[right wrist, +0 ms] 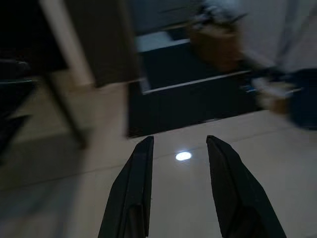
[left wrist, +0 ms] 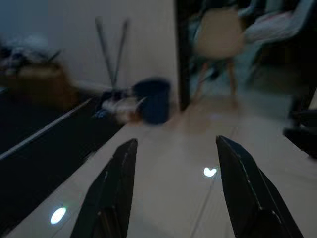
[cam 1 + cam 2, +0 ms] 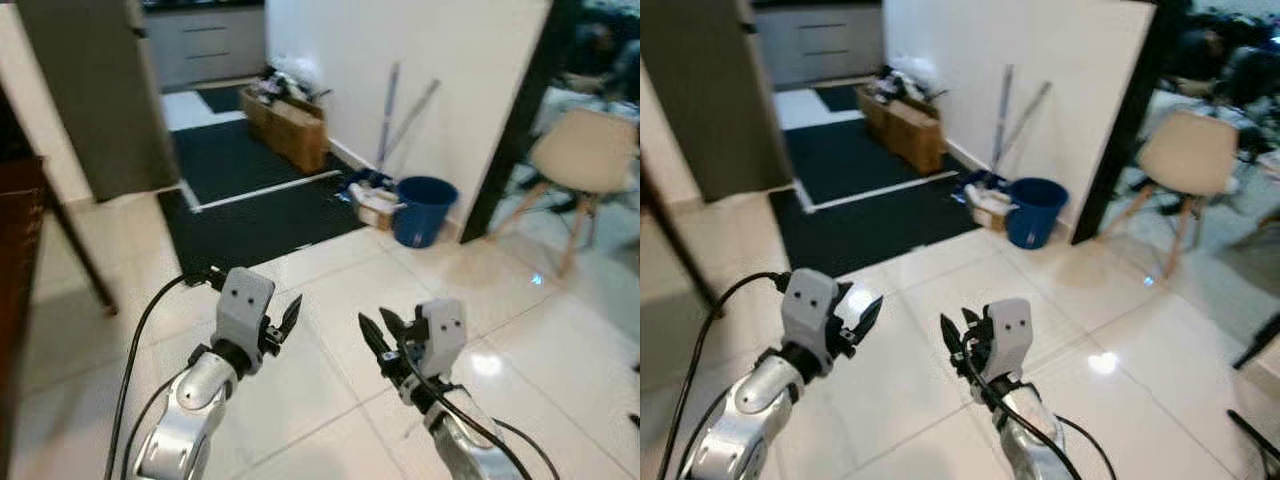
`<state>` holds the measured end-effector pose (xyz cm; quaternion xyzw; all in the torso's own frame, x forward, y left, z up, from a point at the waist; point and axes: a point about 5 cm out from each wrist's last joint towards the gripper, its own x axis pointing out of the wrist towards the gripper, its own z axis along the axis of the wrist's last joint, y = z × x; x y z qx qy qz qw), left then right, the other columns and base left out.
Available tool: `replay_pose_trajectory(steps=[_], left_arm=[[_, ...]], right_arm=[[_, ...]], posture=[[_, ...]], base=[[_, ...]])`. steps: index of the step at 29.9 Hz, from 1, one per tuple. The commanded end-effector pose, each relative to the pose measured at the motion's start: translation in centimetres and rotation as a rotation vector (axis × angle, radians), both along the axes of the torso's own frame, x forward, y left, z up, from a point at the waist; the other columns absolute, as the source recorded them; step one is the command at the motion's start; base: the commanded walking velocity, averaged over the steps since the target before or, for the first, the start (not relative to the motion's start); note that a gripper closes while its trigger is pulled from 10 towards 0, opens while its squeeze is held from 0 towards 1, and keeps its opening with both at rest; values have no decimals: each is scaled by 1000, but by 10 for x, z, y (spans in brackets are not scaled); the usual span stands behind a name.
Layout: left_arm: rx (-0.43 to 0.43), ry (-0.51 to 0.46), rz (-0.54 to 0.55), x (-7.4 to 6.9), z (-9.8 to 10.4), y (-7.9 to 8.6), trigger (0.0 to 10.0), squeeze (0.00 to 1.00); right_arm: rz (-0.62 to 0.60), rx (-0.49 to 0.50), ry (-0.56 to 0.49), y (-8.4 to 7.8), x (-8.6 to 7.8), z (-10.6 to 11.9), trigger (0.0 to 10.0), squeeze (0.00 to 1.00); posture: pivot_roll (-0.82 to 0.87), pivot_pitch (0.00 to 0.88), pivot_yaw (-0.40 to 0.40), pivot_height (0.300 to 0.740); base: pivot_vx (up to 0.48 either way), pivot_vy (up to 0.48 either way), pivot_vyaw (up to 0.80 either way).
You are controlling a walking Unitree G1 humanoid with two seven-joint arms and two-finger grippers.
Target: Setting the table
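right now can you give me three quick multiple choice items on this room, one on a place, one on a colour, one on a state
1. Where does the bucket stand?
A. by the white wall, beside the leaning mop handles
B. on the dark mat
C. under the chair

2. What colour is the bucket?
A. red
B. blue
C. white

3. How are the left gripper and right gripper?
A. both open, holding nothing
B. both shut
C. holding a plate

Answers: 1 A, it sits on tile at the wall; 2 B, plainly blue; 3 A, floor shows between the fingers.

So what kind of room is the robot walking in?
Most likely a home, in a tiled hallway beside a kitchen. You can see a blue bucket with mop handles against the wall, a cardboard box, and a beige chair in the next room.
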<state>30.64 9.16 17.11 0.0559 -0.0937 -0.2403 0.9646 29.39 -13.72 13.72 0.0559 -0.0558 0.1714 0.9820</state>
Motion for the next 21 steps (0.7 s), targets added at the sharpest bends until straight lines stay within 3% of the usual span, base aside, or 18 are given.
replay_pose_trajectory(steps=[1,11,21], left_arm=[[16,24,27,0,-7,9,10000,0],[15,22,29,1,-6,10,10000,0],[15,20,27,2,-5,9,10000,0]], right_arm=[[24,7,9,8,-2,-2,10000,0],[20,10,7,9,-1,-2,10000,0],[13,9,-3,8,-1,0,10000,0]], posture=[[-34,21,98,740],[-33,24,102,740],[-33,26,105,740]], base=[[458,0,-556],[457,0,-485],[457,0,0]])
